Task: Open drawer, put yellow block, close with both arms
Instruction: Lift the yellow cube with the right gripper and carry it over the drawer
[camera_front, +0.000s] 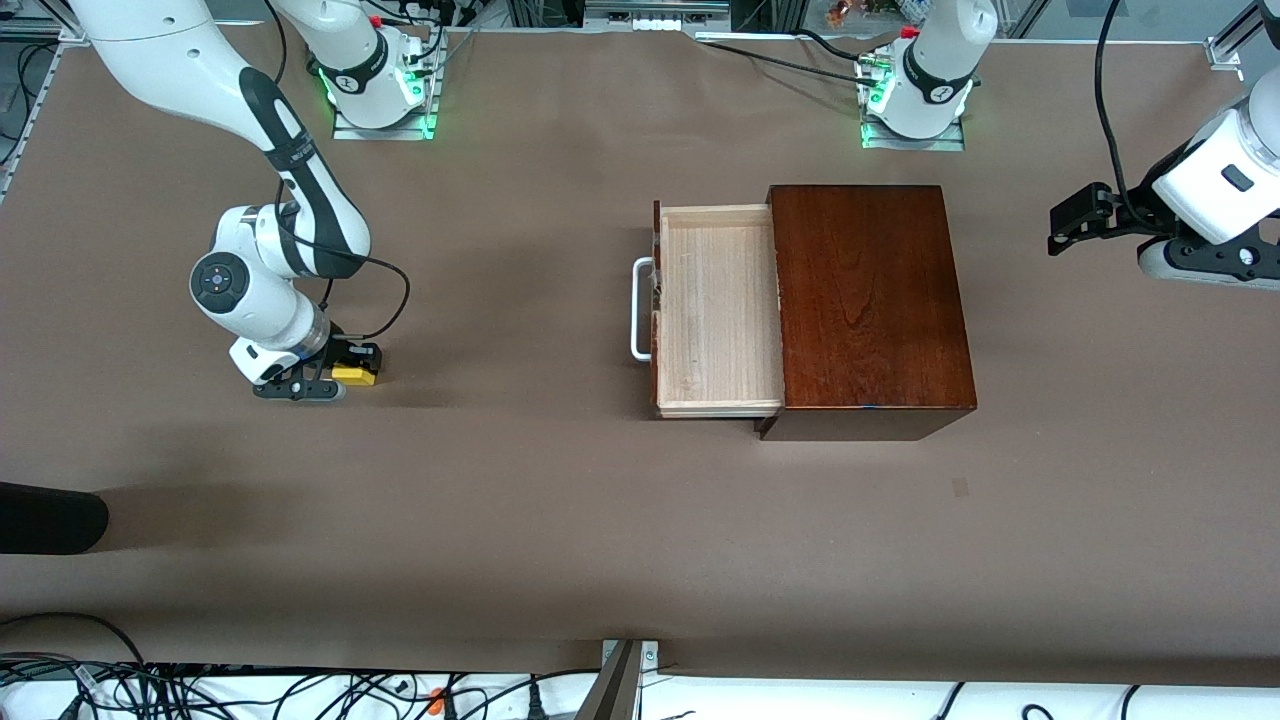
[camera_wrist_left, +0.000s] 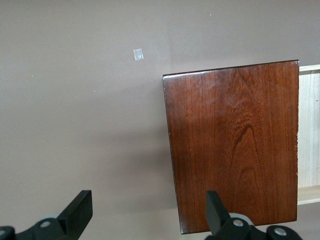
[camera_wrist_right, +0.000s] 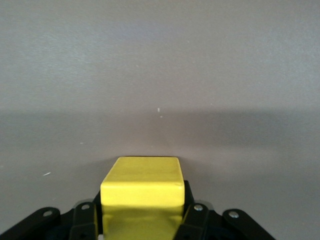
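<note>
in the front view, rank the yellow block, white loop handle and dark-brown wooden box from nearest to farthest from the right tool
1. Small bright yellow cube: clamped in the right tool, at the right arm's end of the table.
2. White loop handle: on the open drawer's front, mid-table.
3. Glossy dark-brown wooden box: toward the left arm's end.

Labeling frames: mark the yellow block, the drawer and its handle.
yellow block (camera_wrist_right: 140, 187): right wrist view, its upper face.
drawer (camera_front: 715, 310): front view, bare pale wood floor of the tray.
handle (camera_front: 636, 310): front view, long bar of the white loop.
</note>
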